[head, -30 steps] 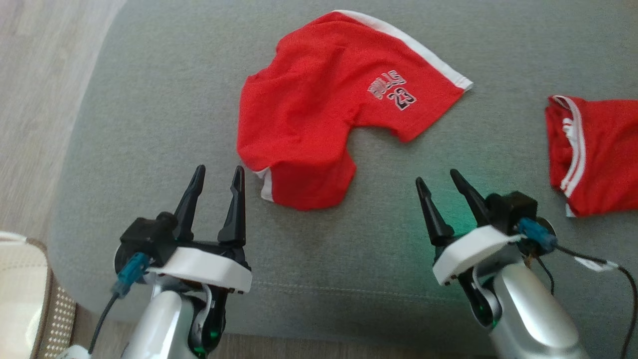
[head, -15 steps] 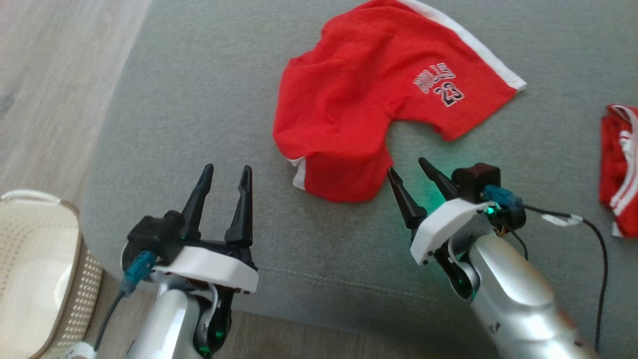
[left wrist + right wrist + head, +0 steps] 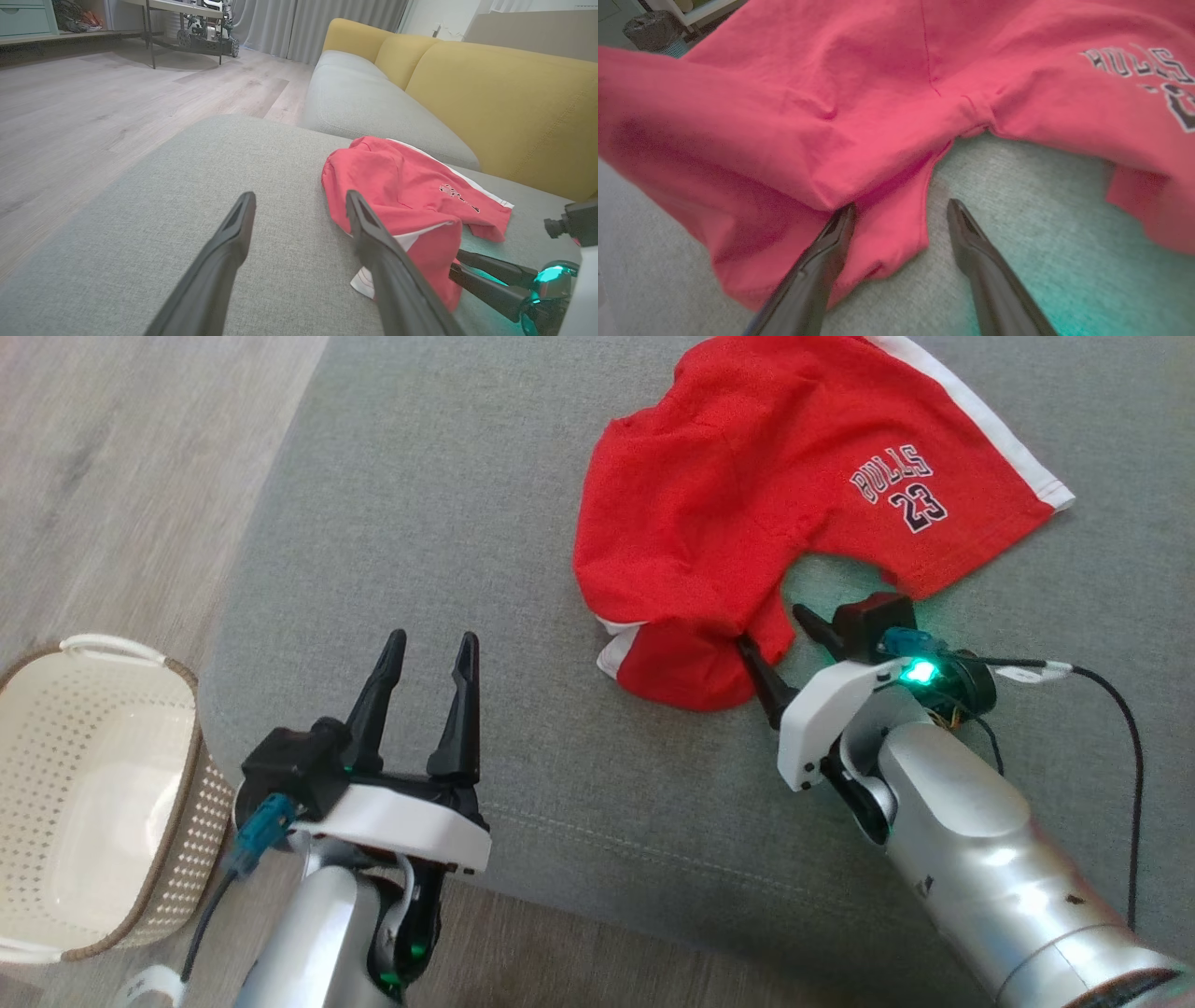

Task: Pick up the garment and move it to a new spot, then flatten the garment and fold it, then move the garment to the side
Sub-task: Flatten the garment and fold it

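**Open right gripper at the hem of the red BULLS 23 garment**

At far left, a cream perforated basket (image 3: 112, 649) stands on the wooden floor (image 3: 112, 448), beside the grey seat cushion (image 3: 420, 523). The left gripper (image 3: 434, 637) hovers over bare cushion near its front edge, jaws apart and holding nothing. To its right the red garment (image 3: 747, 495) lies rumpled on the cushion, white-trimmed, with one leg folded under. Its lettering (image 3: 898, 490) reads "BULLS" over "23". The right gripper (image 3: 771, 627) sits at the garment's near hem with its jaws apart. In the right wrist view, one fingertip (image 3: 843, 219) meets a fold of the fabric and the other is over grey cushion. A green light (image 3: 920, 672) glows on that wrist, and a black cable (image 3: 1125, 728) trails to the right.
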You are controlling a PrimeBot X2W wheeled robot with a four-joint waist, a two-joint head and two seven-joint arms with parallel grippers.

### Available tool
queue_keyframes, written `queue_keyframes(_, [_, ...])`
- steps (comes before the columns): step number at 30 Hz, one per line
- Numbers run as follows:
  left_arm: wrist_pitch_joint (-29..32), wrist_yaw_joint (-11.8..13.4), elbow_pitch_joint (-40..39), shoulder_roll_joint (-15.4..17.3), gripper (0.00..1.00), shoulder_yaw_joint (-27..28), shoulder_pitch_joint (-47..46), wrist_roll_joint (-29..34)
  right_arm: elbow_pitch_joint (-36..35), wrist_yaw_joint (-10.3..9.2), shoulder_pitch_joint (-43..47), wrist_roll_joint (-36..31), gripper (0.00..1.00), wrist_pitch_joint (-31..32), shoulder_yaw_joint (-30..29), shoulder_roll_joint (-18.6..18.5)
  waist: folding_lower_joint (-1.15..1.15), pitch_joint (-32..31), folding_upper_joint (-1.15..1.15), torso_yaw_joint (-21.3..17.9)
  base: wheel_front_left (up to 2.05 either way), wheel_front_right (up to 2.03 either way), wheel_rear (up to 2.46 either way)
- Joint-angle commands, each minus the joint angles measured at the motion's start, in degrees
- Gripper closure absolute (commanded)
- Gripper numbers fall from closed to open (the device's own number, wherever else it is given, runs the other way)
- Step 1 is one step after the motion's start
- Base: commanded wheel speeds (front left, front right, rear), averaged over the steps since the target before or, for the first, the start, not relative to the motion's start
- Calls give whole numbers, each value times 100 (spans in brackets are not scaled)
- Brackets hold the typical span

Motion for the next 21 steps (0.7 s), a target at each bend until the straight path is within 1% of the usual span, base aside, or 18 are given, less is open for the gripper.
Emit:
queue_keyframes(1, [-30,25,-210,36,0,141,-216,-42,36,-2,-62,-14,100,34,240,100,0,19,0,40,0,0,0])
queue_keyframes(6, [-30,53,-185,36,0,155,-176,-42,184,-2,-178,-51,100,-57,435,83,0,-52,0,6,0,0,0])
queue_keyframes(11, [-30,46,-145,36,0,212,-109,-20,248,-2,-246,-134,100,-174,489,-154,0,-264,0,-179,0,0,0])
queue_keyframes(17, [-30,27,-131,36,0,259,16,26,98,-2,-296,-266,100,-39,594,-796,0,-595,0,-492,0,0,0])
queue_keyframes(18, [-30,30,-129,36,0,267,44,31,34,-2,-309,-291,100,26,630,-933,0,-654,0,-547,0,0,0])
queue_keyframes(19, [-30,41,-127,36,0,281,100,37,-127,-2,-329,-336,100,194,710,-1205,0,-764,0,-654,0,0,0])
queue_keyframes(21, [-30,44,-127,36,0,278,157,40,-336,-2,-326,-311,100,394,761,-1438,0,-872,0,-749,0,0,0])
